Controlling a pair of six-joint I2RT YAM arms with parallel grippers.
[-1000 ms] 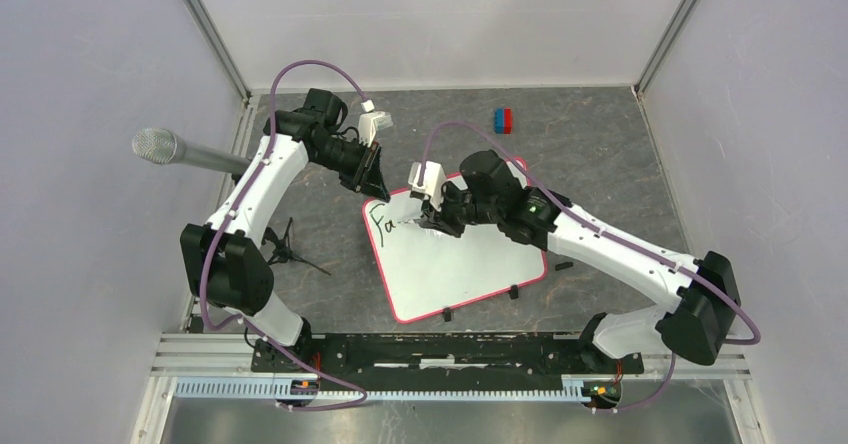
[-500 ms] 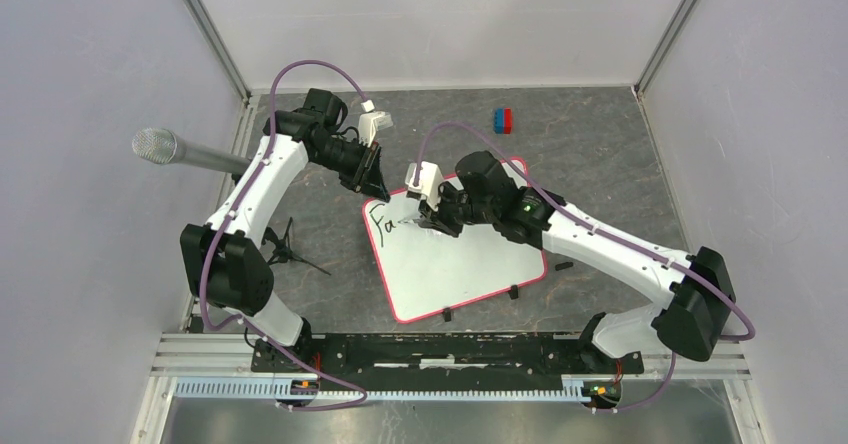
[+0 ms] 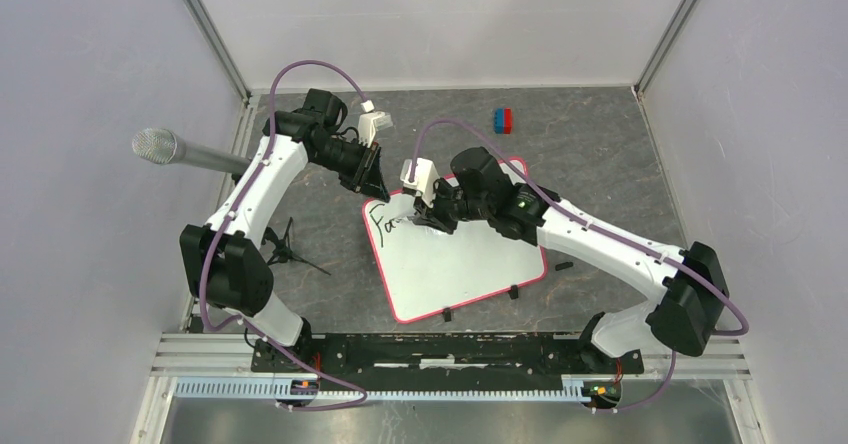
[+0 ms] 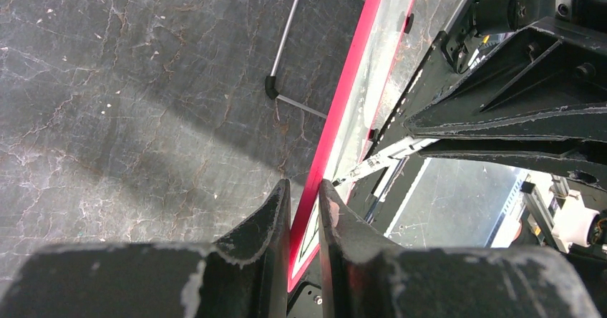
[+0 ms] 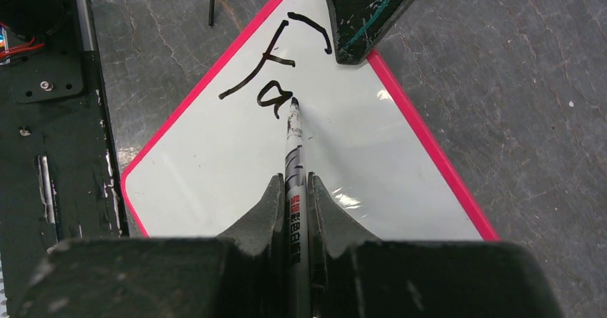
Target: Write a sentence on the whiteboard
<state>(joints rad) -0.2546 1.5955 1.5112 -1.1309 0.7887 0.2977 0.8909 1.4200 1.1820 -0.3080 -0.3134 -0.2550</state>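
At the grey worktop's (image 3: 600, 154) middle, the left tool (image 4: 304, 189) pinches the glossy red-rimmed whiteboard (image 5: 236, 167) at its corner to steady it, while the right tool (image 5: 293, 183), clamped on a slim white-barrelled marker (image 5: 293, 142), writes black handwritten letters (image 5: 270, 82).

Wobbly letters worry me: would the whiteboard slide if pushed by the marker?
Likely light and thin, so the whiteboard might slide on the table. The left hand pinching its red rim probably prevents that. Its glossy face looks slippery under the marker.

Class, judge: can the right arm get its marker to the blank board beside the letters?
Probably yes. The right gripper holds the marker tip on the whiteboard beside the letters; the white beyond is bare, and the left gripper pinches only the corner.
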